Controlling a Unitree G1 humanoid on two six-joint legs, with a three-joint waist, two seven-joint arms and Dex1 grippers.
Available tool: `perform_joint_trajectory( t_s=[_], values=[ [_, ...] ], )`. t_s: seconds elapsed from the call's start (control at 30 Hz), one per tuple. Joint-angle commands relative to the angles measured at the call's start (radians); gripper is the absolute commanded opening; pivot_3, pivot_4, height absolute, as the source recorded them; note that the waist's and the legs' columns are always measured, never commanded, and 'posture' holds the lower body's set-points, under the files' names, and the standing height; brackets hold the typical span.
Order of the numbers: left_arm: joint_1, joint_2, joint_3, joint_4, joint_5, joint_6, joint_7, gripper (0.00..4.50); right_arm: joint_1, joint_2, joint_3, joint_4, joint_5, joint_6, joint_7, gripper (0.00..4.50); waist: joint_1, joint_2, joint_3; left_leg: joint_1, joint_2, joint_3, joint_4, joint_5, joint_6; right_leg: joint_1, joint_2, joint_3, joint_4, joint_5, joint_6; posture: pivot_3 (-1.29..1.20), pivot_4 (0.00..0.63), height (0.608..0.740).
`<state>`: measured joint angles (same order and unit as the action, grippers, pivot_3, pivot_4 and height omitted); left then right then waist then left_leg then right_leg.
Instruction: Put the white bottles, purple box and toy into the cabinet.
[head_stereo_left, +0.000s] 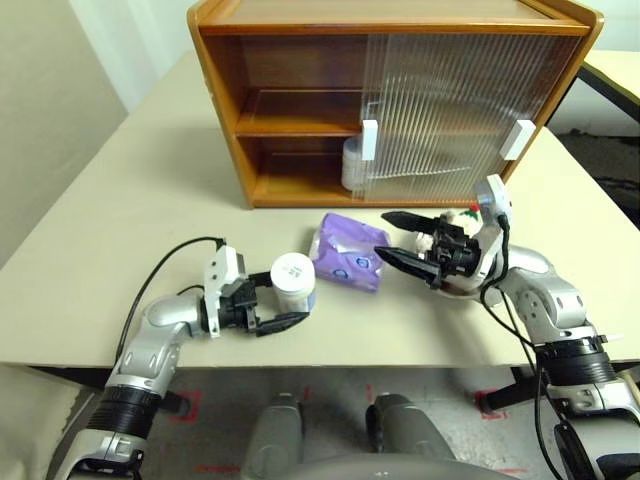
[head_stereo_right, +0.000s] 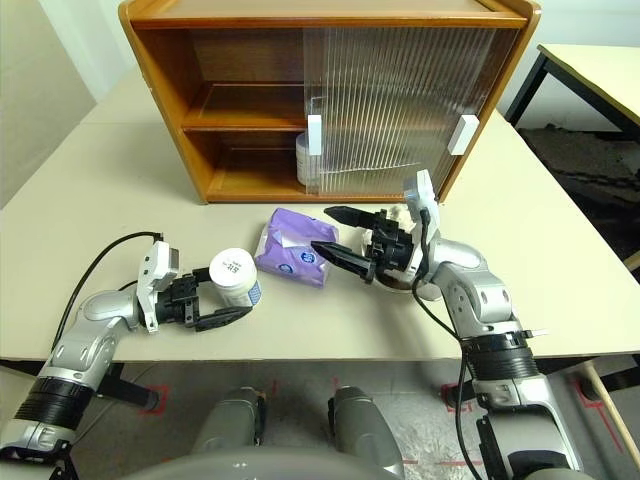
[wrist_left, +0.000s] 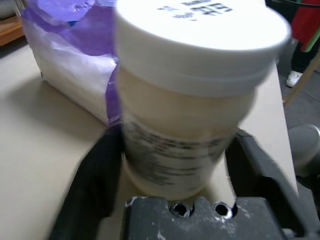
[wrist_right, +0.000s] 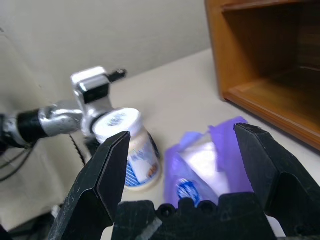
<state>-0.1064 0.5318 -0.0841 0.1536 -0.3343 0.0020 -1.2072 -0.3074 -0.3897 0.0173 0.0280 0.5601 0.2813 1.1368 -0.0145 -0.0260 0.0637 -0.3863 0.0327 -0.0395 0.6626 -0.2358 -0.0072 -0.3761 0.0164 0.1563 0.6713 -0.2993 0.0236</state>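
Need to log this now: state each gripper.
Left gripper: fingers either side of the white bottle, grip cannot be told.
Right gripper: open, empty, near the purple box.

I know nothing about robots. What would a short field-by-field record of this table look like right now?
Left gripper: jaws either side of a squat white plastic bottle standing on the beige table; grip unclear.
Right gripper: jaws open, empty, beside the soft lavender-purple pack.
Second white bottle: on the lower shelf of the orange-brown wooden cabinet.
Plush toy: mostly hidden behind the right gripper.
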Motion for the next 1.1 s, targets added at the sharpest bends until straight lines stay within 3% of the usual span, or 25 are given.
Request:
perform_joint_trajectory(
  t_s=[0.03, 0.23, 0.57, 0.87, 1.1],
  values=[
    [0.031, 0.002, -0.043, -0.001, 0.021, 0.020, -0.012, 3.05, 0.023, 0.001, 0.001, -0.045, 0.019, 0.028, -0.014, 4.50, 0.000, 0.001, -0.002, 0.000, 0.000, 0.000, 0.000, 0.000, 0.000, 0.000, 0.000, 0.000, 0.000, -0.001, 0.000, 0.08, 0.000, 0.740],
    [0.047, -0.008, -0.003, 0.005, 0.008, -0.026, 0.020, 3.05, 0.034, -0.020, -0.017, -0.062, 0.034, 0.044, -0.004, 4.50, 0.000, 0.003, -0.008, 0.000, 0.000, 0.000, 0.000, 0.000, 0.000, 0.000, 0.000, 0.000, -0.001, -0.003, 0.000, 0.07, 0.000, 0.740],
    [-0.066, -0.026, 0.134, 0.054, 0.025, -0.049, 0.234, 3.05, 0.062, 0.012, -0.006, -0.117, 0.071, 0.035, 0.005, 4.50, -0.001, 0.003, -0.008, 0.000, 0.000, -0.001, 0.000, 0.000, 0.000, 0.000, 0.000, -0.001, 0.002, -0.003, 0.001, 0.08, 0.000, 0.740],
    [-0.238, -0.122, 0.115, 0.161, 0.120, 0.001, 0.487, 3.05, 0.081, 0.067, -0.007, -0.154, 0.080, 0.008, -0.037, 4.50, 0.002, 0.002, -0.009, -0.001, -0.001, -0.002, 0.001, 0.000, 0.000, 0.000, 0.000, -0.001, 0.002, -0.002, 0.002, 0.06, 0.003, 0.740],
    [-0.349, -0.182, 0.109, 0.266, 0.186, 0.014, 0.627, 3.05, 0.106, 0.067, -0.003, -0.165, 0.031, -0.037, -0.074, 4.50, -0.001, -0.001, -0.003, -0.001, -0.001, -0.002, 0.001, 0.000, 0.000, 0.000, 0.001, 0.000, 0.001, -0.002, 0.002, 0.05, 0.045, 0.740]
  ],
)
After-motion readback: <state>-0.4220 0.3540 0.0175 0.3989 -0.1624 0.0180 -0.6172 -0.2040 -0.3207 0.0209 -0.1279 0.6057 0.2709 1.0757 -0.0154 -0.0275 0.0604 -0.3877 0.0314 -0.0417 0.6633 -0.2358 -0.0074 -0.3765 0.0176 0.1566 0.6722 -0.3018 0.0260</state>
